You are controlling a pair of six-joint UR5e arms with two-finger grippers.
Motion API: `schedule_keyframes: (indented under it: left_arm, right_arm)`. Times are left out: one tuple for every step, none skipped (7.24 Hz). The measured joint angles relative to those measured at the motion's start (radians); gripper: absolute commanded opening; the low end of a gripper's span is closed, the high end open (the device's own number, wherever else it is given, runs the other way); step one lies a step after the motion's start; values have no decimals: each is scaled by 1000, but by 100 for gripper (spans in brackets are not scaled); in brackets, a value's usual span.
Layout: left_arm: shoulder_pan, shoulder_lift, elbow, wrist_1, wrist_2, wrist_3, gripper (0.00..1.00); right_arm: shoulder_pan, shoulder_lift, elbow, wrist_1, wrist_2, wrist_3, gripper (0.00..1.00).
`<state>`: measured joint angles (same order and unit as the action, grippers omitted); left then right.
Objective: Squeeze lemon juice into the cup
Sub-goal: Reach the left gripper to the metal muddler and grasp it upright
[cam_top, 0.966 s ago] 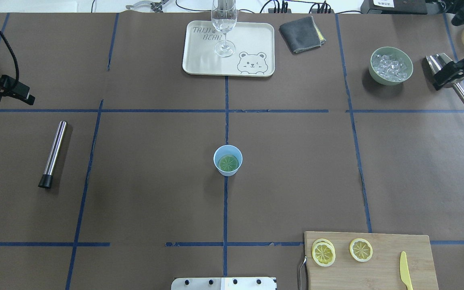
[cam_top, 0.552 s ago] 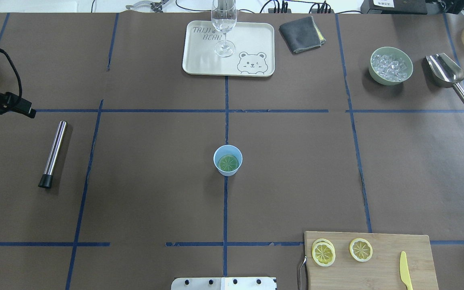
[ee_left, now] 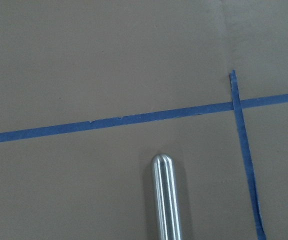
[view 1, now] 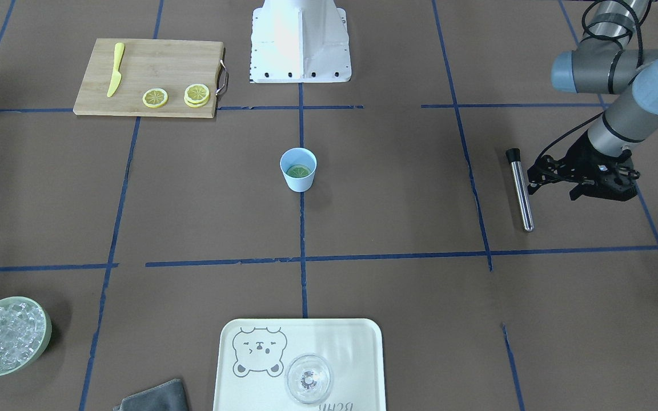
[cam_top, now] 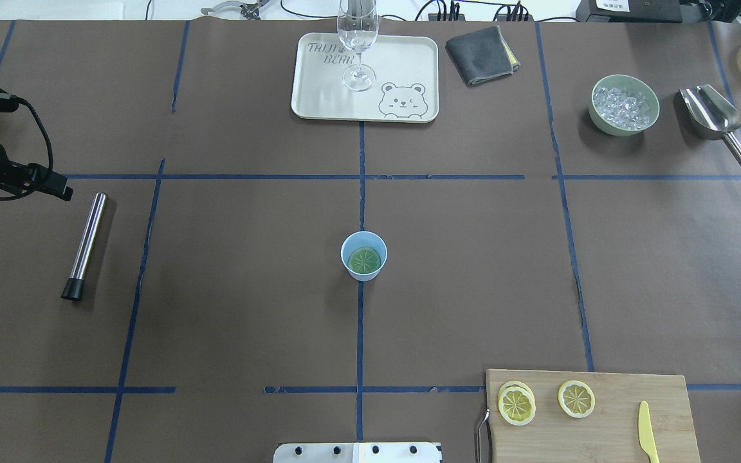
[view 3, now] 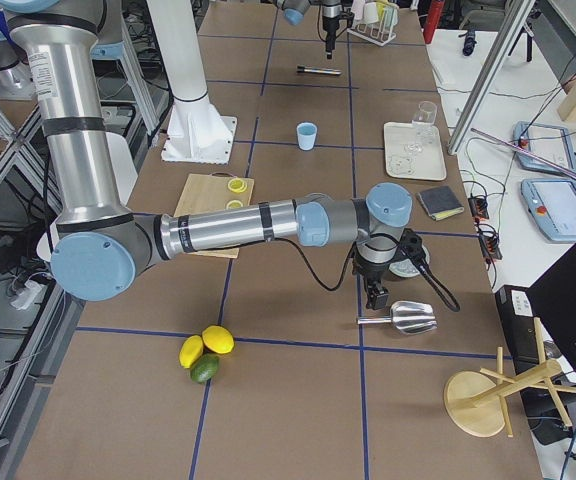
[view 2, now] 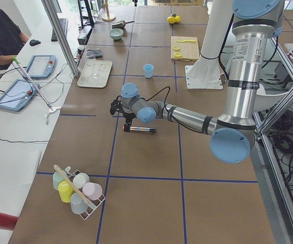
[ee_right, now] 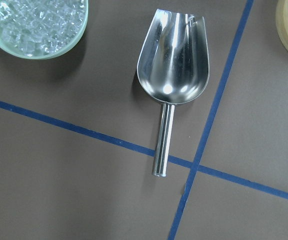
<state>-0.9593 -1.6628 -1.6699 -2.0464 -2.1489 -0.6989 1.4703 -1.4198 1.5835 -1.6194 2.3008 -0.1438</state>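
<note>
Lemon (view 1: pixel 299 170) slice is lying flat at the bottom of the cup (view 1: pixel 298 182), which sits mid-table on the tape line. Left gripper (view 1: pixel 602 187) hangs just beside the steel rod (view 1: pixel 520 191) and right gripper (view 3: pixel 376 292) is over the scoop (view 3: pixel 408 317). Both are open.
</note>
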Motion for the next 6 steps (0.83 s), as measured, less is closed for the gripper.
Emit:
schedule_keyframes:
  left_arm:
    - [22, -7, 25, -27, 25, -14, 100]
    - [39, -11, 51, -64, 42, -33, 100]
    - [55, -13, 76, -100, 49, -53, 100]
    - [68, -16, 91, -122, 52, -68, 100]
    - [80, -17, 97, -130, 53, -79, 99]
    - [88, -19, 100, -134, 54, -84, 86]
  right_arm:
    - [0, -6, -31, 11, 3, 3, 100]
    - [1, -9, -51, 16, 5, 8, 100]
    - [1, -9, -65, 17, 8, 20, 100]
    - [1, -8, -70, 18, 23, 39, 100]
    - [1, -8, -72, 18, 43, 52, 100]
    - [1, -9, -72, 18, 54, 58, 100]
